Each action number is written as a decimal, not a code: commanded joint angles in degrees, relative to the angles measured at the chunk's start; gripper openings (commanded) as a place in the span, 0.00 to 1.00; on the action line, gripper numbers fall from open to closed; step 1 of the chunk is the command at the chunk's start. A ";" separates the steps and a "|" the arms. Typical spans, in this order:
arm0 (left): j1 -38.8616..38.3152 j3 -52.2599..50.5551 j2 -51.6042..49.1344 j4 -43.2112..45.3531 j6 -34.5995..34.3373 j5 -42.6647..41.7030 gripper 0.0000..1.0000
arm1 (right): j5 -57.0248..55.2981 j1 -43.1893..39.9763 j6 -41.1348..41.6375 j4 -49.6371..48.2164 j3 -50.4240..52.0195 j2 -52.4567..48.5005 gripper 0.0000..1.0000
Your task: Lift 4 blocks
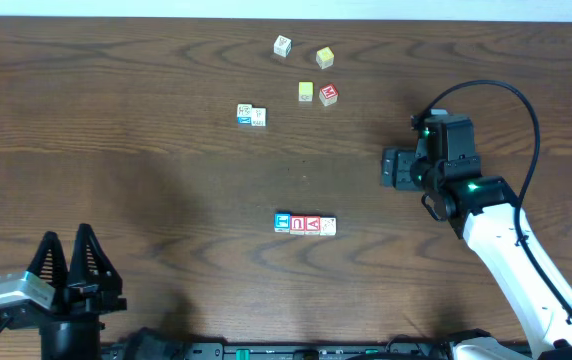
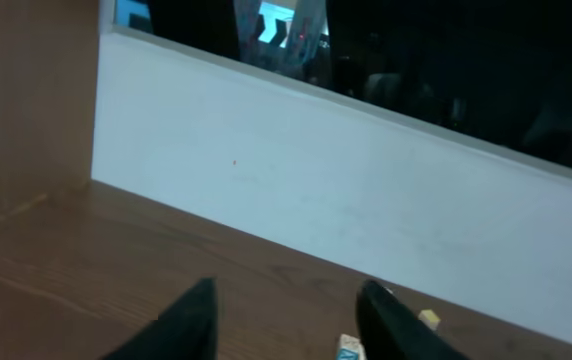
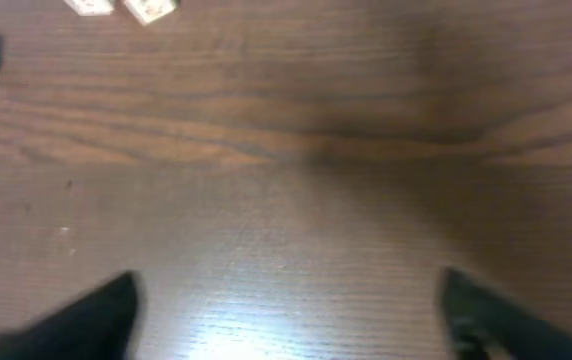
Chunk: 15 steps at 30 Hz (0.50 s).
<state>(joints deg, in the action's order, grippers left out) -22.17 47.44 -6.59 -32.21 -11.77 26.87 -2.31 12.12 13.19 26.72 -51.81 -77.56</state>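
Note:
A row of several cream blocks (image 1: 305,225) with blue and red letters lies side by side at the table's middle front. Two more cream blocks (image 1: 251,115) touch each other further back, and a single one (image 1: 282,45) sits near the far edge. My left gripper (image 1: 66,258) stands open at the front left corner, far from all of them and holding nothing. In the left wrist view its fingers (image 2: 191,318) are apart, and a blue-lettered block (image 2: 350,349) peeks beside the right one. My right gripper (image 1: 394,168) hangs open to the right of the blocks; in its wrist view its fingers (image 3: 106,312) are spread wide over bare wood.
Two yellow-faced cubes (image 1: 324,57) (image 1: 306,91) and a red-topped cube (image 1: 328,94) sit at the back centre. A white wall (image 2: 346,190) runs along the table's far edge. Small cubes (image 3: 149,8) show at the top left of the right wrist view.

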 commanded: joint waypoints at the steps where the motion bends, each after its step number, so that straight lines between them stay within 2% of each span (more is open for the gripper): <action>1: 0.26 0.61 0.22 0.07 0.39 0.81 0.49 | -5.22 -0.46 -0.20 -1.05 -0.96 0.42 0.99; 4: 0.26 1.77 0.22 -0.33 0.44 0.81 0.50 | -6.80 -0.46 -0.20 -1.73 -0.96 0.42 0.99; 7: 0.26 3.74 0.22 -0.90 4.39 0.83 0.59 | -6.86 -0.46 -0.20 -1.55 -0.94 0.42 0.99; 10: 0.26 5.90 0.22 -2.27 8.39 2.45 0.63 | -6.82 -0.46 -0.17 -1.11 -0.94 0.42 0.99; 12: 0.26 7.80 0.22 -4.72 9.05 5.68 0.63 | -6.84 -0.46 -0.17 -0.94 -0.94 0.42 0.99; 15: 0.26 10.91 0.22 -10.03 9.20 7.10 0.70 | -6.36 -0.44 -0.13 -0.96 -0.94 0.39 0.99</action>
<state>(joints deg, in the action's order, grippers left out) -22.17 55.46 -6.59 -40.45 -4.93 30.55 -7.81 12.12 13.04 25.74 -51.81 -77.56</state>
